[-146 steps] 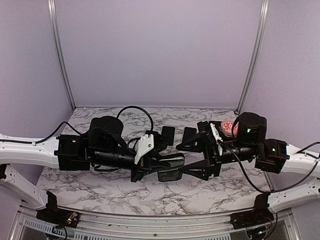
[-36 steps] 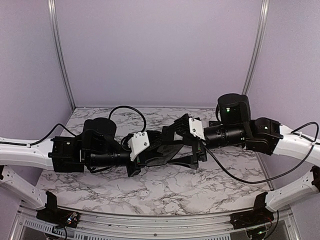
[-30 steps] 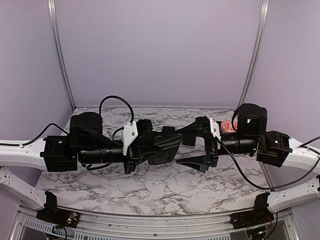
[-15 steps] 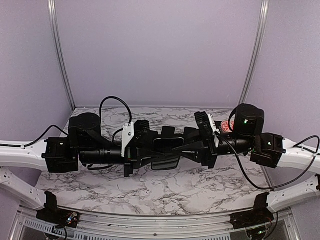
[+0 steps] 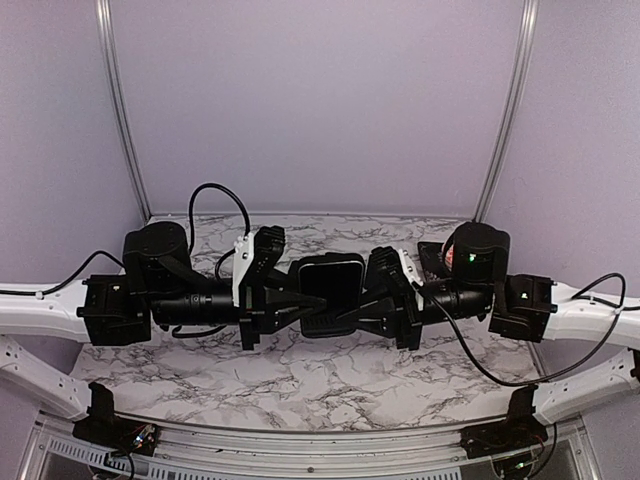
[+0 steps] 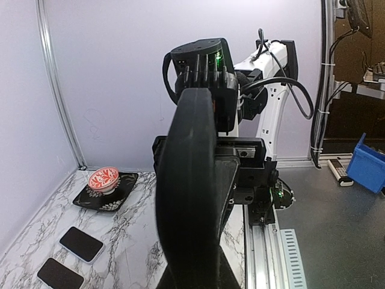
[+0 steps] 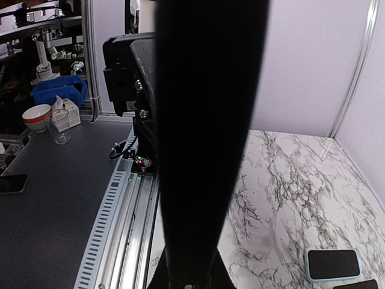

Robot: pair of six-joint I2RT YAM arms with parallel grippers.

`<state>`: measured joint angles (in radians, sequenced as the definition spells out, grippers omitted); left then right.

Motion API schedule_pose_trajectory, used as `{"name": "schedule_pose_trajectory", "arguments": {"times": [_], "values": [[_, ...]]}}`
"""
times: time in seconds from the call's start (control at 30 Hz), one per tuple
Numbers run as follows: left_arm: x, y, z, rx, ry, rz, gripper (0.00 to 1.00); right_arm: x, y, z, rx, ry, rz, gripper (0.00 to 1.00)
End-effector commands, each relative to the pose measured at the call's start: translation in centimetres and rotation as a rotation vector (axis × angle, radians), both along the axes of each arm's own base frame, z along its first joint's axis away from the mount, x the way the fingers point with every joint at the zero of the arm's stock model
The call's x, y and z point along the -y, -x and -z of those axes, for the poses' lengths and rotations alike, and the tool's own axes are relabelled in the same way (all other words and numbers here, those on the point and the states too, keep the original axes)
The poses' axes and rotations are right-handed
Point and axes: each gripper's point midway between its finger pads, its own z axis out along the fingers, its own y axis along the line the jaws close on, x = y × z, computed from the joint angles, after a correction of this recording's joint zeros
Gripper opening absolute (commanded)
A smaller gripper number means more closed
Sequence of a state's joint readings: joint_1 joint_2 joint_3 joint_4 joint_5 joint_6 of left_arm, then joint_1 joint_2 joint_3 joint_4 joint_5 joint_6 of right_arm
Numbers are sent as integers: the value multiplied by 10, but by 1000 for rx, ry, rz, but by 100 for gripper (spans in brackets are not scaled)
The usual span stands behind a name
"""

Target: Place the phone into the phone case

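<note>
A black phone case (image 5: 330, 278) with rounded corners hangs above the middle of the table, its flat face toward the top camera. Whether the phone sits inside it I cannot tell; the face within the rim is dark. My left gripper (image 5: 303, 303) is shut on the case's left edge. My right gripper (image 5: 350, 311) is shut on its right edge. In the left wrist view the phone case (image 6: 189, 180) stands edge-on, filling the jaws. The right wrist view also has the phone case (image 7: 207, 120) as a dark edge-on slab between the jaws.
A red patterned bowl (image 6: 103, 179) sits on a black tray (image 6: 122, 194) at the table's back right. Two flat dark slabs (image 6: 81, 244) (image 6: 60, 274) lie on the marble behind the grippers; one is light-rimmed (image 7: 334, 264). A metal rail (image 7: 123, 223) runs along the table's near edge.
My right gripper came in from the right and shut on the case's right edge. The left arm drew back a little to the left with the case, which now faces the top camera.
</note>
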<state>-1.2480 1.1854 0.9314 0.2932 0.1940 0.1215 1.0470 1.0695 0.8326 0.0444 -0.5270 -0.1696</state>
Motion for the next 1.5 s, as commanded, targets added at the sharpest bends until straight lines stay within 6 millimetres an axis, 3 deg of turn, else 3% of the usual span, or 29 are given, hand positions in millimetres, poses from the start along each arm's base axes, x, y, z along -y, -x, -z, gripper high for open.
{"name": "schedule_pose_trajectory", "arguments": {"times": [0.0, 0.1, 0.13, 0.17, 0.2, 0.23, 0.27, 0.37, 0.47, 0.6, 0.67, 0.9, 1.07, 1.3, 1.47], "values": [[-8, 8, -39, 32, 139, 21, 0, 3, -9, -18, 12, -58, 56, 0], [-11, -3, -37, 25, 137, -45, 2, 6, -18, -21, -7, -68, 117, 0], [-13, -13, -34, 18, 133, -103, 23, 7, -24, -21, -23, -65, 151, 0], [-17, -28, -31, 5, 130, -195, 53, 8, -32, -20, -48, -59, 189, 0], [-24, -47, -27, -8, 126, -308, 77, 9, -41, -16, -87, -45, 231, 0], [-33, -68, -20, -25, 120, -440, 93, 10, -52, -12, -141, -28, 274, 0], [-49, -92, -13, -48, 114, -601, 98, 13, -65, -4, -202, -1, 317, 0], [-82, -140, 20, -147, 51, -864, 99, 22, -95, 31, -425, 105, 430, 0], [-105, -168, 54, -274, -31, -991, 99, 32, -115, 79, -663, 248, 528, 0], [-118, -182, 81, -341, -86, -1051, 99, 30, -107, 133, -883, 396, 484, 0], [-117, -182, 87, -347, -102, -1044, 99, 27, -100, 148, -960, 402, 461, 0], [-112, -186, 96, -351, -134, -1039, 99, 35, -113, 185, -1137, 374, 526, 0], [-115, -188, 96, -347, -140, -1049, 99, 41, -106, 207, -1274, 366, 510, 0], [-122, -189, 98, -349, -138, -1070, 99, 55, -102, 231, -1292, 449, 589, 1], [-125, -193, 104, -351, -151, -1088, 99, 72, -101, 243, -1264, 496, 682, 33]]}}
